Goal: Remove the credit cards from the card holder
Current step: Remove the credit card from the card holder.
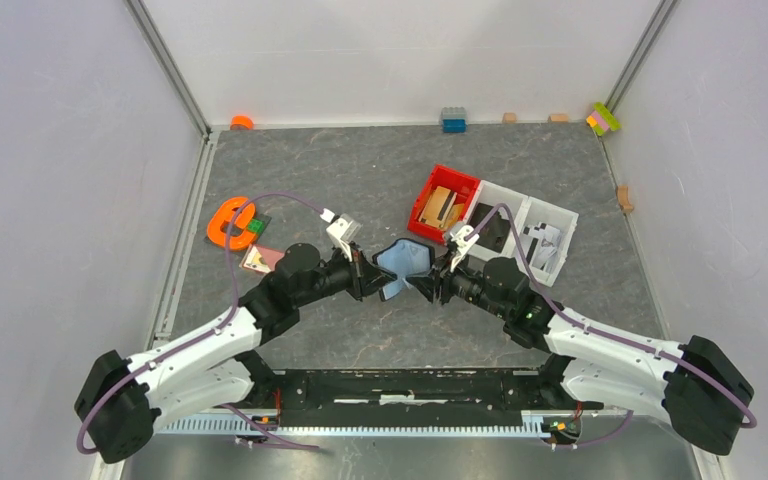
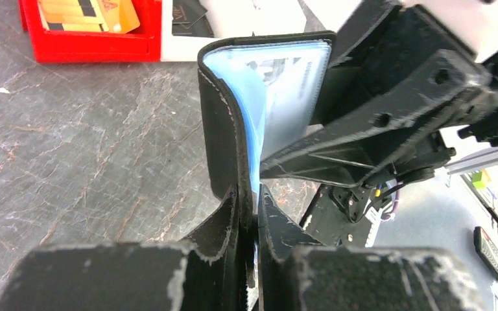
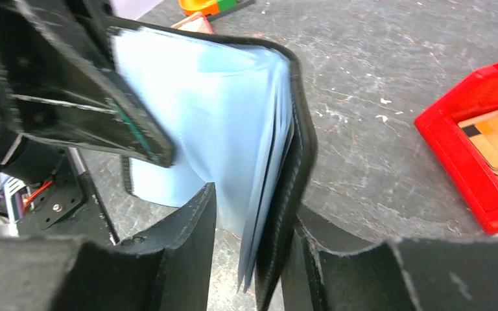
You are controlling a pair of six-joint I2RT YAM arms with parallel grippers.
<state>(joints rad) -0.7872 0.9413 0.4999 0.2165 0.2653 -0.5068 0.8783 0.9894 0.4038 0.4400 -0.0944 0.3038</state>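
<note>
Your left gripper [image 2: 254, 194] clamps the floppy black leather-like card holder [image 2: 217, 123] and your right gripper [image 3: 253, 207] straddles its cover half-open, so pinch the stiff, slick greyish credit card [image 2: 295, 91] ahead of the left fingertips by its edge.

Black card holder [image 2: 220, 123] is held upright, clamped at the lower edge by left pincer [image 2: 249, 201]. A sleeved credit card [image 2: 292, 87] is seen inside, right pincer [image 2: 301, 123] alongside. Red bin [image 2: 91, 46] is set on grey surface [image 2: 71, 149].

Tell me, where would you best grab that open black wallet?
Pinch one cover's thin free edge, coming in sideways. The card holder is spread open, so each flap slips between fingers, as the left gripper shows.
</note>
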